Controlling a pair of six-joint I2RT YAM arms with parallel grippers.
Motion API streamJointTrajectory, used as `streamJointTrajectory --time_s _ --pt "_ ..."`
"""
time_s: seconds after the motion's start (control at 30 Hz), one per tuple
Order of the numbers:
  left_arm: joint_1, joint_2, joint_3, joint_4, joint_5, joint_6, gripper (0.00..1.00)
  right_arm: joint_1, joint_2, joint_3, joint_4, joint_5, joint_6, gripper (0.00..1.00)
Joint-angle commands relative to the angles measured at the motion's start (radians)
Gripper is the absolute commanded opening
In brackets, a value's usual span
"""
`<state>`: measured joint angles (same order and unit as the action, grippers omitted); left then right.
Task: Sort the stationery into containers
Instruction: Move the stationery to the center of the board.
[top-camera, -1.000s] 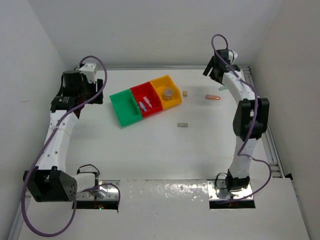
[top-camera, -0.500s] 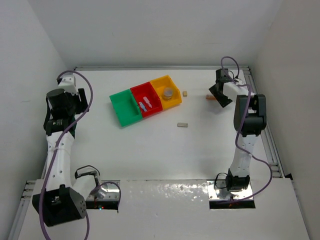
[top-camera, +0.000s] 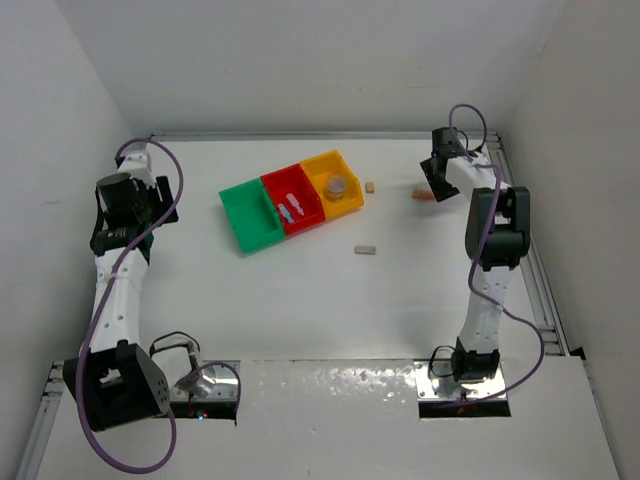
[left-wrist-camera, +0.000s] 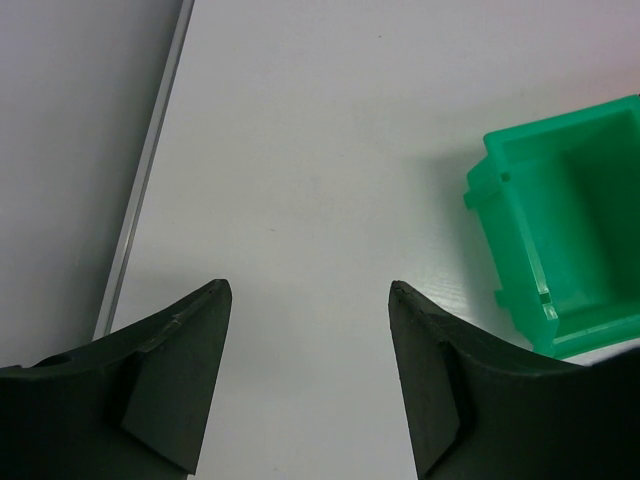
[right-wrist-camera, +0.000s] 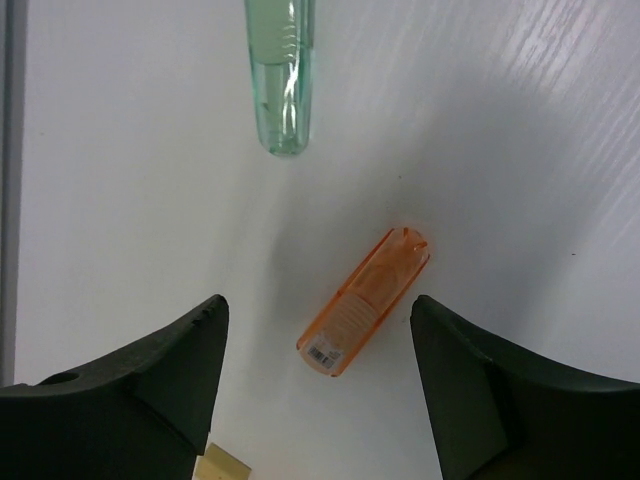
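Three bins stand in a row at the back centre: green (top-camera: 254, 214), red (top-camera: 306, 224) and orange-yellow (top-camera: 325, 160). The red bin holds small blue and pink pieces (top-camera: 289, 209). The orange-yellow bin holds the grey roll (top-camera: 337, 185). One tan block (top-camera: 369, 186) lies right of the bins and another (top-camera: 365, 249) lies nearer. My right gripper (top-camera: 432, 186) (right-wrist-camera: 318, 310) is open and hangs over the orange piece (right-wrist-camera: 365, 302). A mint green piece (right-wrist-camera: 282, 70) lies beyond it. My left gripper (top-camera: 160, 213) (left-wrist-camera: 310, 290) is open and empty, left of the green bin (left-wrist-camera: 520, 250).
A metal rail (left-wrist-camera: 150, 170) runs along the table's left edge beside my left gripper. A tan block corner (right-wrist-camera: 225, 467) shows at the bottom of the right wrist view. White walls close in the table on three sides.
My right arm folded down and brought its open gripper low over the orange piece. My left arm drew back toward the left wall and turned its gripper toward the green bin.
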<state>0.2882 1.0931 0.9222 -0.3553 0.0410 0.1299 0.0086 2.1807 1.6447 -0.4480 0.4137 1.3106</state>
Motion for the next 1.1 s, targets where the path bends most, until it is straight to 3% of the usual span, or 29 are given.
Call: streamJointTrajectory --time_s 0.0,0.3,0.43,0.47,0.53,0.57,0.67,0.87,1.07 --pt "0.009 -0.025 0.017 0.061 0.002 -0.006 0.62 -0.004 0.037 0.020 -0.001 -0.035 0.050 0.72" --pt "0.009 -0.032 0.014 0.075 -0.007 -0.001 0.62 -0.004 0.062 0.004 -0.004 -0.059 0.081 0.68" --pt "0.009 -0.033 0.012 0.079 -0.012 -0.003 0.63 -0.004 0.083 0.012 -0.017 -0.075 0.081 0.53" --pt "0.011 -0.035 0.012 0.081 -0.012 -0.003 0.62 -0.004 0.077 -0.005 -0.011 -0.073 0.075 0.45" --pt "0.011 -0.035 0.012 0.085 -0.016 -0.003 0.63 -0.004 0.070 -0.040 0.011 -0.072 0.069 0.42" --pt "0.011 -0.035 0.012 0.085 -0.020 -0.003 0.62 -0.004 0.064 -0.048 0.017 -0.072 0.068 0.34" --pt "0.011 -0.035 0.012 0.093 -0.021 0.000 0.63 -0.004 0.064 -0.059 0.015 -0.076 0.049 0.27" --pt "0.011 -0.039 0.009 0.098 -0.033 0.016 0.63 -0.039 0.028 -0.109 0.022 -0.084 0.001 0.22" --pt "0.011 -0.048 0.001 0.095 -0.036 0.022 0.63 -0.056 -0.025 -0.167 0.023 -0.095 -0.205 0.23"
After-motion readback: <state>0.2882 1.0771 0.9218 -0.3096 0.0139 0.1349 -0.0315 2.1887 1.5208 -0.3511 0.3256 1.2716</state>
